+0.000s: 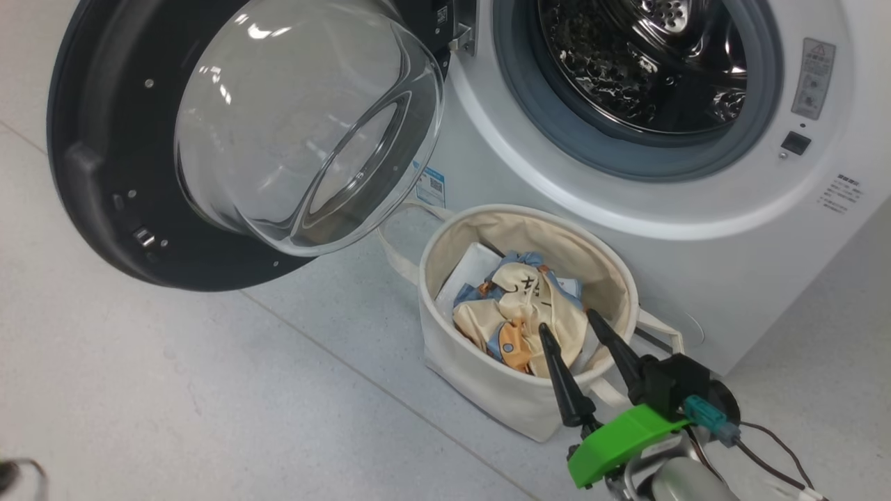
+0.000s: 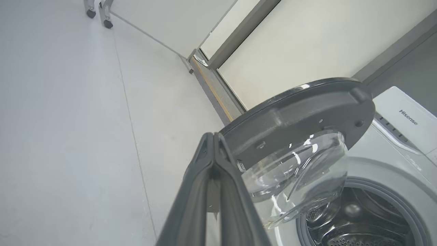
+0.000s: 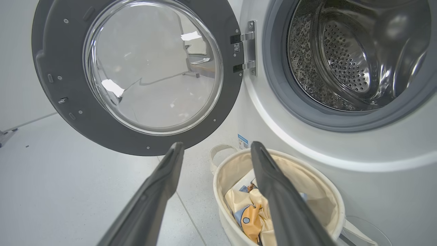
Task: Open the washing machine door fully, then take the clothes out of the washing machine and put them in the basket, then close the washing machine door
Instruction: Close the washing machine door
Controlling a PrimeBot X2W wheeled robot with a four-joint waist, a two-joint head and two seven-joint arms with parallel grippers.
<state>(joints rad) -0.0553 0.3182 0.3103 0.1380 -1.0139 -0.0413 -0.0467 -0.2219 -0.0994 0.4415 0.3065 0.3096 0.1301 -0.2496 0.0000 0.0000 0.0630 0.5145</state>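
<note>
1. Washing machine (image 1: 529, 181): white boxy front, grey rubber gasket (image 1: 529, 118), shiny perforated steel drum (image 1: 654, 62).
2. Washing machine door (image 1: 278, 139): round, glossy black rim, clear bulging glass bowl. It's swung wide open on its hinge.
3. Basket (image 1: 480, 376): round cream canvas tub w/ loop handles, on the grey tiled floor (image 1: 209, 390) just in front of the machine.
4. Clothes (image 1: 518, 313): soft, crumpled, cream w/ dark writing plus blue & orange patches. They lie in the basket beside a flat white pad (image 1: 466, 278).
5. Right end effector (image 1: 567, 321): fingers spread wide, holding nothing, tips over the basket's near rim, just above the clothes.
6. Left end effector (image 2: 212, 136): fingers pressed together, nothing between them. Tips sit by the door's rim edge; can't tell if they touch.
</note>
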